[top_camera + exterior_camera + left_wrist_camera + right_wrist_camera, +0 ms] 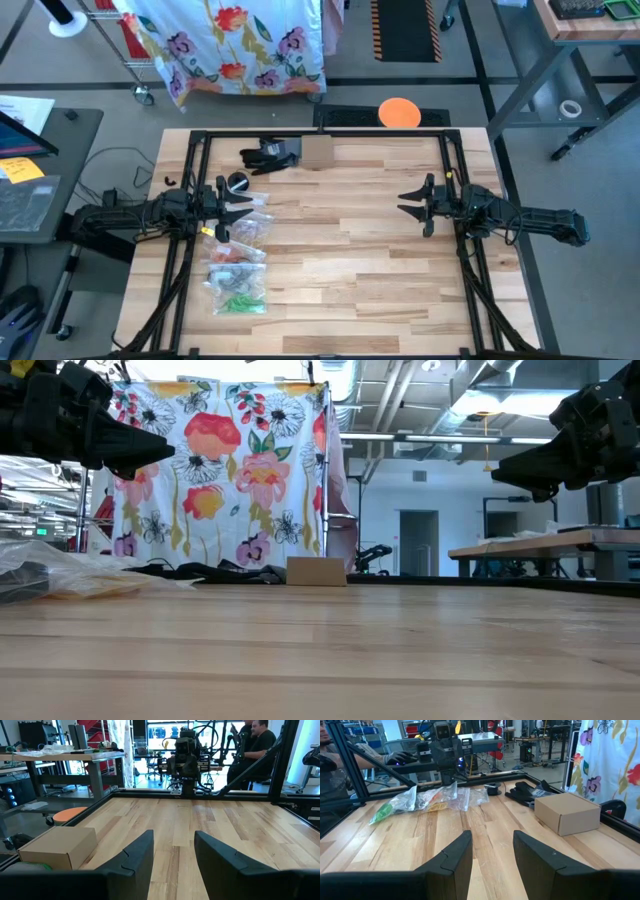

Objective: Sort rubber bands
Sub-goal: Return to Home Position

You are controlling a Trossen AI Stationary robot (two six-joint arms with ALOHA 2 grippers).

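The left gripper [246, 206] hangs above the tabletop [340, 260] close to its left edge, raised clear of the wood. Its fingers [135, 860] are partly open and hold nothing. Partly under it and just beside it, four clear zip bags [238, 265] lie in a row that runs toward the near-left corner. The rubber bands [240, 302] are inside these bags, grouped by colour. Yellow shows in the bag nearest the gripper, orange-red further along, and green in the last bag. A small round black object [238, 182] sits just beyond the gripper. A black glove [268, 155] and a cardboard box [317, 150] lie near each other by the far edge. The right gripper [404, 203] hovers toward the right edge, facing the left one. It is likewise partly open and empty, well apart from the bags.
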